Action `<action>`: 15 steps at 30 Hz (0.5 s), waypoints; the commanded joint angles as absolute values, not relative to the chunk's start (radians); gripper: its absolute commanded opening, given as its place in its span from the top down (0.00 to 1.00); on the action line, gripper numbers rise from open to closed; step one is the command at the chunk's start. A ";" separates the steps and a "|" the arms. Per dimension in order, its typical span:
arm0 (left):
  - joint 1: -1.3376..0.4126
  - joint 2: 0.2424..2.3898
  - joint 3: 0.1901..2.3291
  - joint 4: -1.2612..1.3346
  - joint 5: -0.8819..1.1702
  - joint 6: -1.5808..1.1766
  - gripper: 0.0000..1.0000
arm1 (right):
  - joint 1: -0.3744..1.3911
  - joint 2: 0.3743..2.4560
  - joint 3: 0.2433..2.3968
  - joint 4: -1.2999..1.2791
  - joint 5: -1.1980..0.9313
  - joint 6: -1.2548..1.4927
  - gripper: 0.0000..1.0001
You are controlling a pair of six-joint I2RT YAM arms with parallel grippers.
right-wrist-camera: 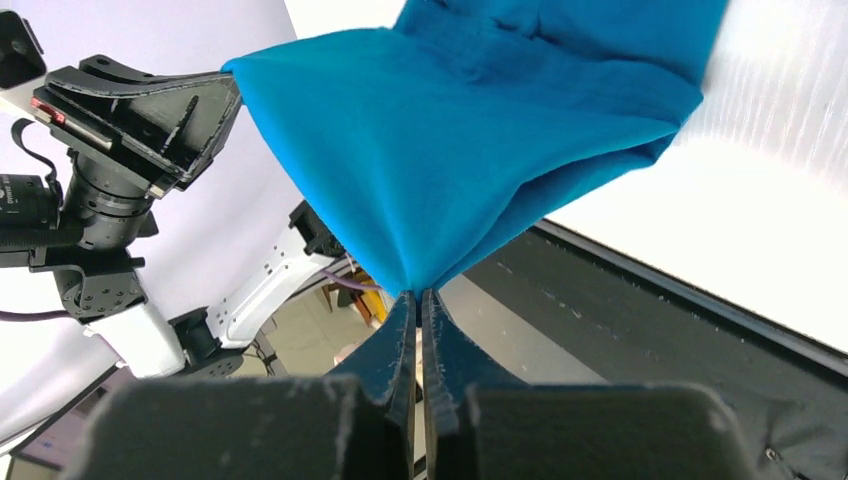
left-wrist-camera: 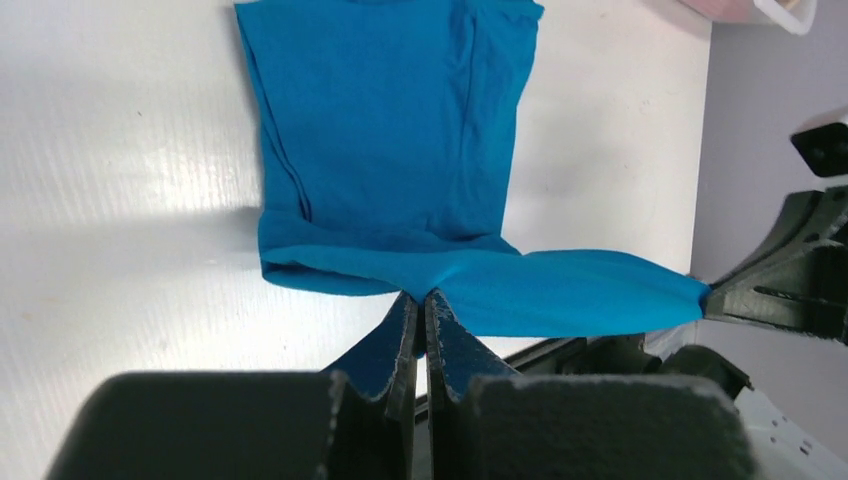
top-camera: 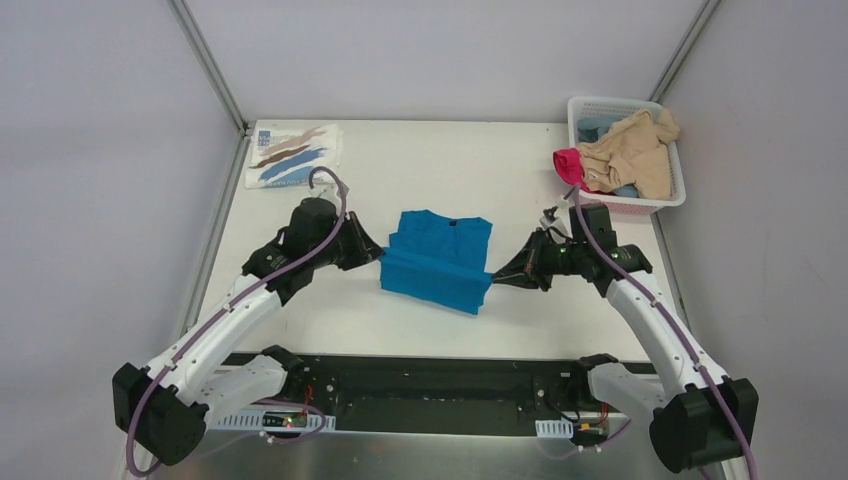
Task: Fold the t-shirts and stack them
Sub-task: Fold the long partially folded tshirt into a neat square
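A bright blue t-shirt [top-camera: 440, 258] lies mid-table with its sleeves folded in and its near hem lifted. My left gripper [top-camera: 378, 256] is shut on the hem's left corner; the wrist view shows the cloth [left-wrist-camera: 400, 170] pinched at the fingertips [left-wrist-camera: 421, 296]. My right gripper [top-camera: 494, 280] is shut on the hem's right corner, and in its wrist view the blue cloth [right-wrist-camera: 470, 150] hangs taut from the fingertips [right-wrist-camera: 416, 295]. A white t-shirt printed with brown and blue brushstrokes [top-camera: 293, 153] lies folded at the far left. Beige [top-camera: 632, 152], pink [top-camera: 568, 164] and pale-blue [top-camera: 594, 128] shirts sit in the basket.
A white plastic mesh basket [top-camera: 664, 203] stands at the far right corner, just behind my right arm. A black rail [top-camera: 430, 380] runs along the table's near edge between the arm bases. Grey walls close in on both sides.
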State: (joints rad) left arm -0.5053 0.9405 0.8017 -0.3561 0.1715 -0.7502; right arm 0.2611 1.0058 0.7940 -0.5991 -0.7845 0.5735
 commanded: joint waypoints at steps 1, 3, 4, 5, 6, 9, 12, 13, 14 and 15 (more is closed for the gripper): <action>-0.505 0.990 0.880 -0.345 0.023 -0.734 1.00 | 0.238 1.031 0.883 -0.567 -0.737 0.557 1.00; -0.504 1.010 0.905 -0.342 0.007 -0.723 1.00 | 0.231 1.049 0.895 -0.548 -0.732 0.561 1.00; -0.503 1.022 0.916 -0.337 -0.012 -0.717 1.00 | 0.227 1.059 0.900 -0.537 -0.729 0.564 1.00; -0.504 1.037 0.928 -0.334 -0.024 -0.711 1.00 | 0.223 1.074 0.906 -0.531 -0.723 0.566 1.00; -0.503 1.052 0.938 -0.329 -0.033 -0.708 1.00 | 0.220 1.084 0.910 -0.524 -0.714 0.567 1.00; -0.503 1.110 0.970 -0.309 -0.061 -0.706 1.00 | 0.205 1.114 0.927 -0.515 -0.665 0.554 1.00; -0.498 1.169 1.004 -0.284 -0.082 -0.699 1.00 | 0.181 1.138 0.933 -0.482 -0.647 0.559 1.00; -0.496 1.190 1.016 -0.276 -0.086 -0.694 1.00 | 0.173 1.147 0.931 -0.463 -0.649 0.568 1.00; -0.494 1.213 1.025 -0.267 -0.097 -0.693 1.00 | 0.168 1.159 0.931 -0.447 -0.653 0.574 1.00; -0.491 1.234 1.038 -0.261 -0.104 -0.690 1.00 | 0.161 1.173 0.933 -0.437 -0.652 0.577 1.00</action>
State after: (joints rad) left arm -0.5049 1.1751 0.9691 -0.3099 0.0166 -0.7368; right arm 0.1951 1.1446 0.8886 -0.4938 -0.6922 0.5728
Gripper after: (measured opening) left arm 0.007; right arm 0.009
